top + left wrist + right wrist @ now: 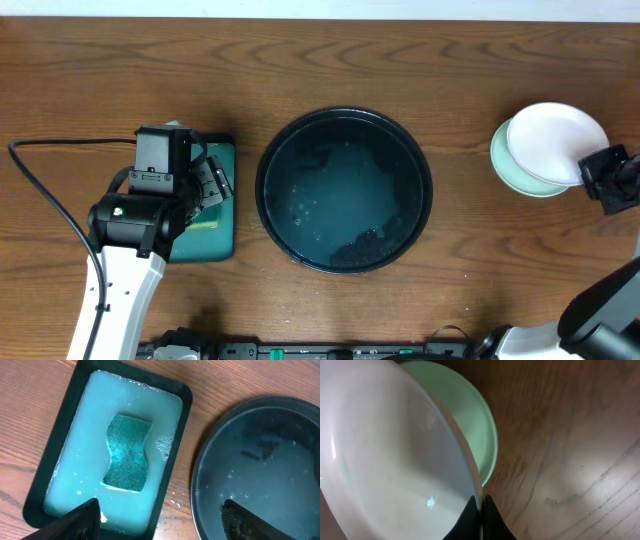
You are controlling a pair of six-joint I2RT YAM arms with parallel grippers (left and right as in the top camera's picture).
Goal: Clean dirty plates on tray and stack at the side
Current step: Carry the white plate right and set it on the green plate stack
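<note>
Now the small round white plate [555, 135] is held above a pale mint-green plate [470, 420] at the right of the wooden counter [320, 60], well apart from the large round black tray [345, 150], which holds water but no plate. My right end effector [481, 510] is pinched shut on the white plate's rim. My left end effector [208, 185] hovers wide open and empty above the teal sponge [127, 452] in the dark green rectangular tray [60, 425]. I judge this the last stacking step; next I should lower the plate, release gently and lift clear.
</note>
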